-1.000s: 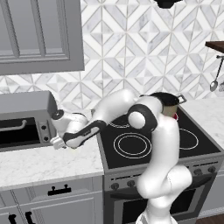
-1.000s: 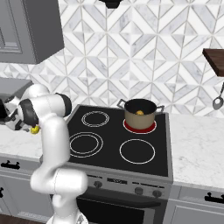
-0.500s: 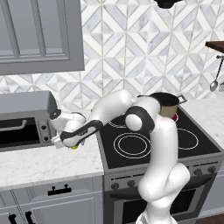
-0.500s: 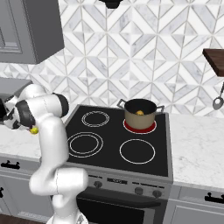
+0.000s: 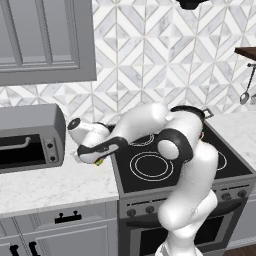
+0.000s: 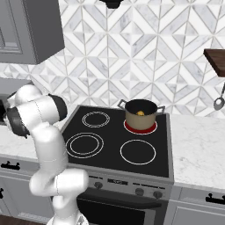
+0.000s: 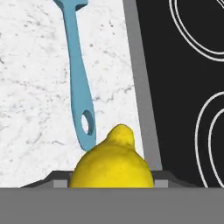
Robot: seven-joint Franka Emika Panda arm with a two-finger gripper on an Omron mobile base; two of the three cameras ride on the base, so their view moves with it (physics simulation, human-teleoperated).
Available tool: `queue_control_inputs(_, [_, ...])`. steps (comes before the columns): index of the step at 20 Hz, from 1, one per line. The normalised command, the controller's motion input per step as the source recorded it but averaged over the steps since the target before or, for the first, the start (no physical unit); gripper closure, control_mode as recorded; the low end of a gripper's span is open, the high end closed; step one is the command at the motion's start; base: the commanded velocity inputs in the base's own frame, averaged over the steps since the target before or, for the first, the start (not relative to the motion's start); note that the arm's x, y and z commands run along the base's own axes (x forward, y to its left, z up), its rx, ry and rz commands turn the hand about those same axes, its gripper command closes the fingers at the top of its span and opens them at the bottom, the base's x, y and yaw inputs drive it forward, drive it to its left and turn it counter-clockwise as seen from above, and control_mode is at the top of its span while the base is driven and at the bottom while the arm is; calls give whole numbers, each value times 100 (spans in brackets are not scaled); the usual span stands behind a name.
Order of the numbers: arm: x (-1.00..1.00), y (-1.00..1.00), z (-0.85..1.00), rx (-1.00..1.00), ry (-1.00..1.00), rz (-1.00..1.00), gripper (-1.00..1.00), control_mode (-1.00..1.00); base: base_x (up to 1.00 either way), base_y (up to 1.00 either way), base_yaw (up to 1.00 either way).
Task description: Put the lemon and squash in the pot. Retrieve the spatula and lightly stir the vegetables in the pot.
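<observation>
Tool [image 5: 96, 161]: closed around the lemon [image 7: 112, 162]
Spatula [image 7: 78, 74]: flat on the worktop [image 7: 30, 92], just behind the lemon
Pot [image 6: 140, 112]: on the back burner

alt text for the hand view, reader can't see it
A bright yellow lemon is held in the gripper close at the bottom of the frame, above a white marble counter. A light-blue spatula lies just beyond it, beside the black stovetop.

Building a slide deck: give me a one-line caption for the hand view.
Lemon close up held in the hand, above the marble counter beside the stove edge, with the blue spatula lying just beyond.
</observation>
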Motion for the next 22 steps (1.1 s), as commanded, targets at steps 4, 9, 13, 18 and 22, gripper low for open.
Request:
queue_control_inputs(4, [-59, -99, 100, 16, -14, 0, 100, -100, 0, 0, 0])
queue_control_inputs(9, [-36, -100, 100, 22, -9, 0, 100, -100, 0, 0, 0])
queue_control_inputs(13, [1, -100, 94, 18, -2, 0, 100, -100, 0, 0, 0])
queue_control_inputs(18, [34, -100, 75, 16, 0, 0, 100, -100, 0, 0, 0])
queue_control_inputs(22, [81, -100, 53, 11, 1, 0, 100, -100, 0, 0, 0])
